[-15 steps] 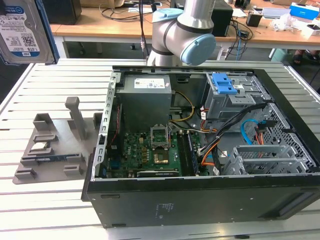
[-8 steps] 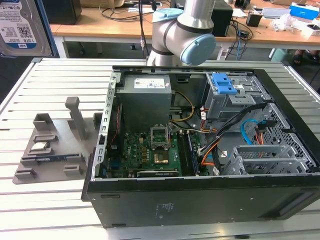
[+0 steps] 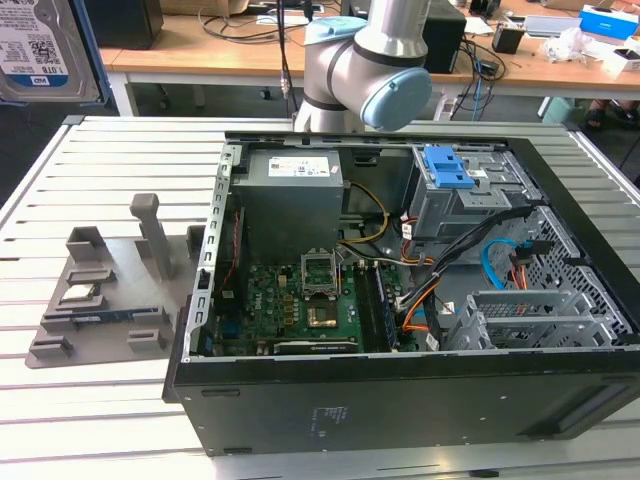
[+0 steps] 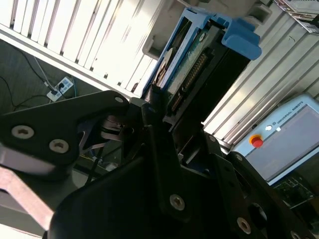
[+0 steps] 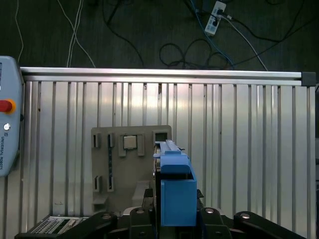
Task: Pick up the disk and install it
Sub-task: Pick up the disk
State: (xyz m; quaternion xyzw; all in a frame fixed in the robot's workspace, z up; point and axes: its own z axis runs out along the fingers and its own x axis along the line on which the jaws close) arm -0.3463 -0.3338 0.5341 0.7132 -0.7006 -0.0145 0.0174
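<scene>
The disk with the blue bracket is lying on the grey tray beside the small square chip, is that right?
No. The disk is not lying on the grey tray; the gripper holds it up in the air, as the first wrist view shows. The small square chip does sit on that tray.

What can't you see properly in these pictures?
The disk: exterior view, cut off by the top and left edges.
The disk's flat faces: first wrist view, seen edge-on, lower part behind the gripper.
The chip: exterior view, too small for detail.
The computer case: exterior view, near wall hides the inside bottom.
</scene>
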